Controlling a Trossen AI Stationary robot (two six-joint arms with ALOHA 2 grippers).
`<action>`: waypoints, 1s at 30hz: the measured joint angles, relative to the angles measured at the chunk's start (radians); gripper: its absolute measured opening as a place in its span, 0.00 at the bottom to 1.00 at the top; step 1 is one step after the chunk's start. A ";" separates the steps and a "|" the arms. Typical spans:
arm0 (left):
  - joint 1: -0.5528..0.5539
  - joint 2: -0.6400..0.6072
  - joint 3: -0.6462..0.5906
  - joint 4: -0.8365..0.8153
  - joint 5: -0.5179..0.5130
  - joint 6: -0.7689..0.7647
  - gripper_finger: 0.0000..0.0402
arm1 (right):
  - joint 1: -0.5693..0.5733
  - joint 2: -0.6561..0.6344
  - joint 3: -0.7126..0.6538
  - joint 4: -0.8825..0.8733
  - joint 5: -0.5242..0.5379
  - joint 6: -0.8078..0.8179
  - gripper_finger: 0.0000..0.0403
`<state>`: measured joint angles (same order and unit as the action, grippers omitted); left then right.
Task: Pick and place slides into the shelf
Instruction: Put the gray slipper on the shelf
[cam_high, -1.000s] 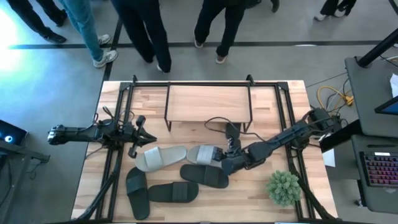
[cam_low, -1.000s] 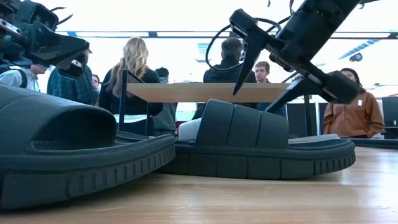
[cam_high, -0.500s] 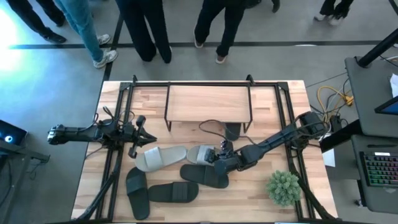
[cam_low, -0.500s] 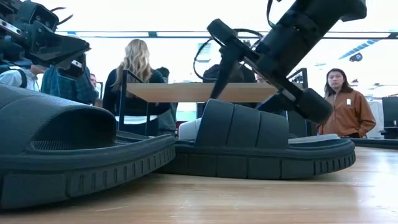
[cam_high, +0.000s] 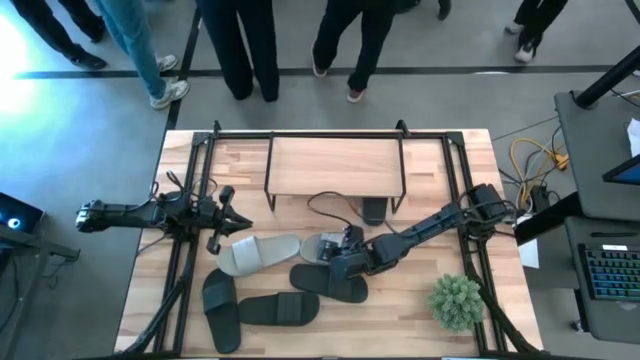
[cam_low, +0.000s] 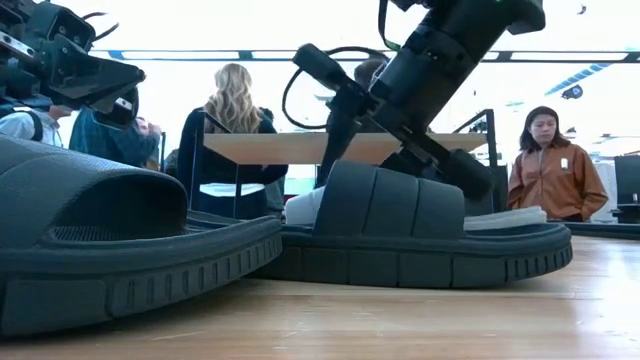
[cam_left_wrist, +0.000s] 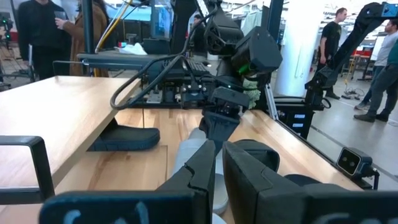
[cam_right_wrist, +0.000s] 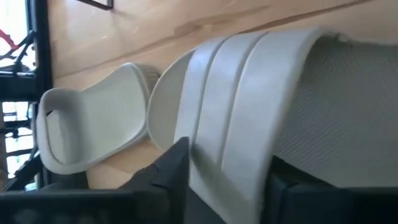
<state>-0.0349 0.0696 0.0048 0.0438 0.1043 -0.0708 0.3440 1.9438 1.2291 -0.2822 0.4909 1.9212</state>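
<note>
Wood tabletop (cam_high: 440, 180) with people standing beyond the far edge.
Your right pincer (cam_high: 338, 255) straddles the light slide's (cam_high: 318, 245) strap mid-table, fingers partly closed on it; dark slide (cam_high: 330, 282) just beside, shelf (cam_high: 335, 165) behind, plant (cam_high: 456, 301) nearby. Left pincer (cam_high: 228, 217) sits shut and empty at the left edge.

high: overhead, whole table (cam_high: 440, 160) | low: tabletop level | wrists: close | shared: slides (cam_high: 275, 308)

Dark slide (cam_left_wrist: 124, 138) half-hidden under shelf (cam_left_wrist: 56, 118)
</note>
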 joint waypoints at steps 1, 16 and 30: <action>0.000 0.000 0.000 0.000 0.000 0.000 0.04 | 0.003 -0.001 0.003 -0.012 -0.001 0.004 0.22; 0.000 0.002 0.000 -0.001 0.000 0.000 0.04 | 0.070 -0.106 0.086 -0.351 -0.011 0.057 0.03; 0.000 0.003 0.000 -0.001 0.000 0.000 0.04 | 0.176 -0.238 0.194 -0.358 -0.127 0.017 0.03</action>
<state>-0.0349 0.0728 0.0048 0.0424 0.1043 -0.0708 0.5199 1.7059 1.4232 -0.6400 0.3636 1.9387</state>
